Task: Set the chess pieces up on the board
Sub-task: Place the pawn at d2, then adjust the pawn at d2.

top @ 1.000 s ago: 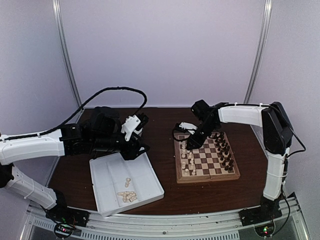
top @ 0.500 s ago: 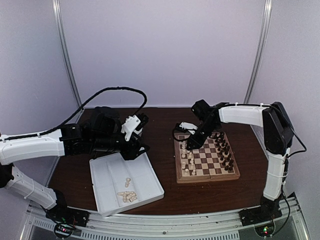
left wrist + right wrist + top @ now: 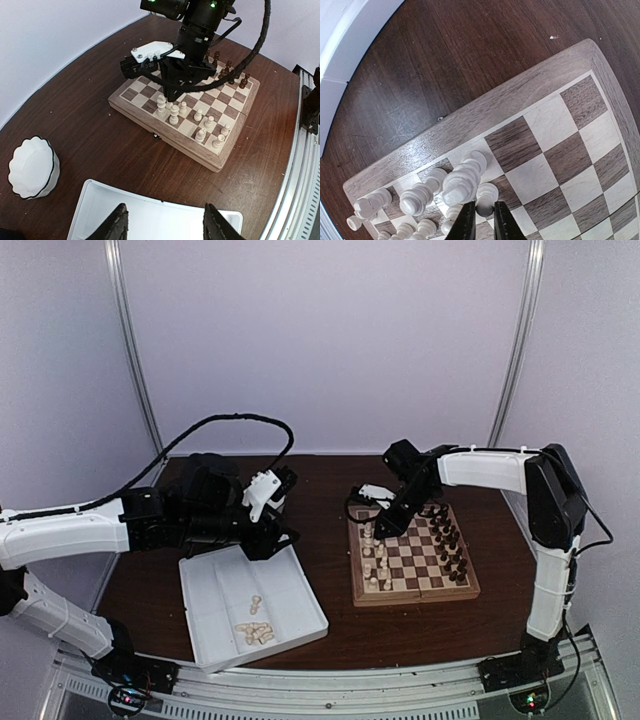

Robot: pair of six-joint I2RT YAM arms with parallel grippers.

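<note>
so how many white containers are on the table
2: the divided tray at the front left of the table, and a scalloped cup standing apart from it, seen whole only in the left wrist view. Others may be hidden.

Cream, dark chess pieces [image 3: 174,114] stand on board [image 3: 150,122].

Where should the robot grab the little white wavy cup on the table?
Probably by its rim, from straight above. The white cup stands upright with its mouth open, so the left fingers could straddle its thin wall, one inside and one outside.
</note>
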